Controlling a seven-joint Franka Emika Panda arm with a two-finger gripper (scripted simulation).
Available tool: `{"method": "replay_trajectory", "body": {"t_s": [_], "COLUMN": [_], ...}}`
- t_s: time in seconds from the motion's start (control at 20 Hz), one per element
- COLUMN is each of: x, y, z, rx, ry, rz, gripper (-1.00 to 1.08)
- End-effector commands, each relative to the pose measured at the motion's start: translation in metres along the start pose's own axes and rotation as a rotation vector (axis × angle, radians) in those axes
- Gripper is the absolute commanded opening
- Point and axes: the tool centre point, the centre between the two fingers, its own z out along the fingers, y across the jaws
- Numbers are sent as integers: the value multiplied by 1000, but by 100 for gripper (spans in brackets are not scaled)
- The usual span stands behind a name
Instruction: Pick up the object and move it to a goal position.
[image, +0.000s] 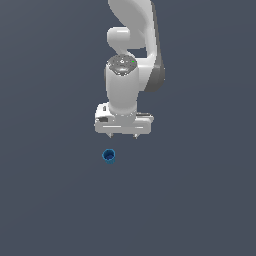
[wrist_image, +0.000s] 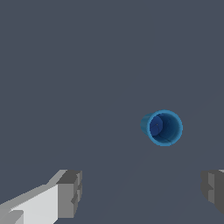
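Observation:
The object is a tiny bright-blue cup (image: 109, 156) with a darker hollow centre, resting on the dark grey floor. In the exterior view it lies below the white gripper (image: 123, 136) and slightly toward the exterior view's left. The gripper points down, is open and holds nothing; only the short tips of its fingers (image: 111, 135) show under the hand. In the wrist view the cup (wrist_image: 162, 127) shows with its mouth toward the camera, apart from the gripper (wrist_image: 142, 192); the two grey fingertips (wrist_image: 70, 193) stand wide apart.
The white arm (image: 131, 50) rises behind the gripper to the top of the exterior view. The flat dark grey floor (image: 50, 200) fills both views. No goal marker shows.

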Motion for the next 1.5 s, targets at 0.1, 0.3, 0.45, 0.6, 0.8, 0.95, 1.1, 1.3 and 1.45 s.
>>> {"method": "replay_trajectory", "body": {"t_s": [0.1,0.3,0.45,0.6,0.8,0.95,1.1,1.3,1.45], "x": [0,2,2,2,4,7,11,17,19], "y": [-2,-13,-20,-20,-15,-7,6,28,44], "z": [-1,-7,-12,-13,-6,4,18,45,63], "rx": [0,-2,-3,-3,-1,3,8,13,15], "ry": [2,14,20,20,16,11,4,-9,-17], "rz": [-6,-53,-81,-82,-54,-13,48,157,230], "gripper": [100,100,100,100,100,100,100,100,100]}}
